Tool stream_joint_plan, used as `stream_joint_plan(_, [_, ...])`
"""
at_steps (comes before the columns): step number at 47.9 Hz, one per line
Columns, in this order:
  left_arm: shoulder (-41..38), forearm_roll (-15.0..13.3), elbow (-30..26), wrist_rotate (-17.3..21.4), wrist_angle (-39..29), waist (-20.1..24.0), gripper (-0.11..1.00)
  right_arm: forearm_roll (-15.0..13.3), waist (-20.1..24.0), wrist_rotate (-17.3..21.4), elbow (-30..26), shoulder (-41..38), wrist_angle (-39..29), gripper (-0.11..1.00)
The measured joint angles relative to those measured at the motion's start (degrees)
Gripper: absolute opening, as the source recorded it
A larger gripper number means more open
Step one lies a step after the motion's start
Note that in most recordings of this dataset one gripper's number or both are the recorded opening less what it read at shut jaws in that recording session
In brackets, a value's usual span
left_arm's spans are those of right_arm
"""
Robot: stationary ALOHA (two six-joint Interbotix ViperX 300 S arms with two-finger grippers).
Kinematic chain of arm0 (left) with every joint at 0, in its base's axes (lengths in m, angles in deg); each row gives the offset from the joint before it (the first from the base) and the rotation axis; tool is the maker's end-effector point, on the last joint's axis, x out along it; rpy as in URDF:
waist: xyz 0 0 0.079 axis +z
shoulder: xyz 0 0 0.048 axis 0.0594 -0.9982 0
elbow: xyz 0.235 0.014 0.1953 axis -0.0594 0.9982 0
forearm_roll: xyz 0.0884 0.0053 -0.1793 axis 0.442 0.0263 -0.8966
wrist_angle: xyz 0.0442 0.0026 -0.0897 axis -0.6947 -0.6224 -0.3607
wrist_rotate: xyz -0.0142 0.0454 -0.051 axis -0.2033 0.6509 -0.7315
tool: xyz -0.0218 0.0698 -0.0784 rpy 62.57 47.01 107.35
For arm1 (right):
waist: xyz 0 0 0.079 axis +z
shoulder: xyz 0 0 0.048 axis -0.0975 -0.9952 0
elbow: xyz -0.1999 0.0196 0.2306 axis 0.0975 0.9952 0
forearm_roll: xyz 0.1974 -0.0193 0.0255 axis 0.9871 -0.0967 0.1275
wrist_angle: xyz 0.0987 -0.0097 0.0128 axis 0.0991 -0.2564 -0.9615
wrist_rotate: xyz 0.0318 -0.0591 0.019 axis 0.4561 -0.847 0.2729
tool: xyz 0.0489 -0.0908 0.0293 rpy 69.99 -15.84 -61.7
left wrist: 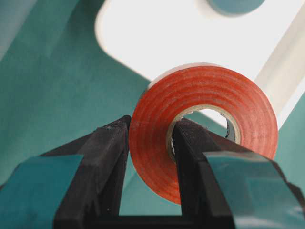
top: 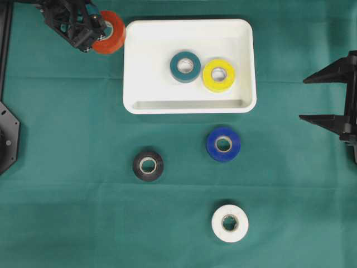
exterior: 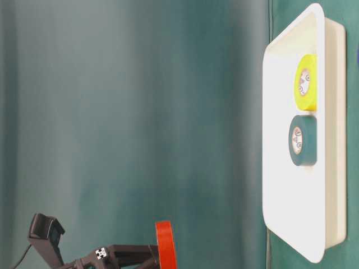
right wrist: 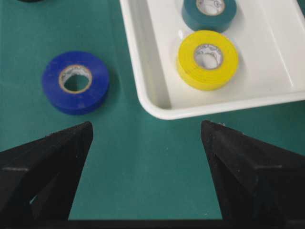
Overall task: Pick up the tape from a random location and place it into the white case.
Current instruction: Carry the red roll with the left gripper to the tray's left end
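My left gripper (top: pixel 102 30) is shut on a red tape roll (top: pixel 113 33), one finger inside the core and the other on the outer wall. It holds the roll above the cloth, just left of the white case's (top: pixel 150 61) top-left corner. In the left wrist view the red tape (left wrist: pixel 205 90) stands upright between the fingers (left wrist: pixel 114 143), with the white case (left wrist: pixel 157 38) beyond it. The table-level view shows the red tape (exterior: pixel 165 245) lifted clear of the white case (exterior: pixel 280 185). My right gripper (top: pixel 304 99) hangs open at the right edge, empty (right wrist: pixel 147 126).
A teal roll (top: pixel 185 66) and a yellow roll (top: pixel 218 75) lie side by side in the case. On the green cloth lie a blue roll (top: pixel 223 144), a black roll (top: pixel 148 165) and a white roll (top: pixel 230 223).
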Motion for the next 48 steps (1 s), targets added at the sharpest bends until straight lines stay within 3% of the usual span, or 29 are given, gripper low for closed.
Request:
stream_joint_plan(27, [-12.7,0.0,-11.3,0.2,1.7,-3.8,0.22,0.0,0.0,0.0,-0.3,0.0,0.0,0.86])
stream_joint_plan(48, [-13.4,-0.1,-11.7,0.2,1.6,-4.1,0.22,-0.1,0.0,0.0,-0.4,0.0,-0.1,0.86])
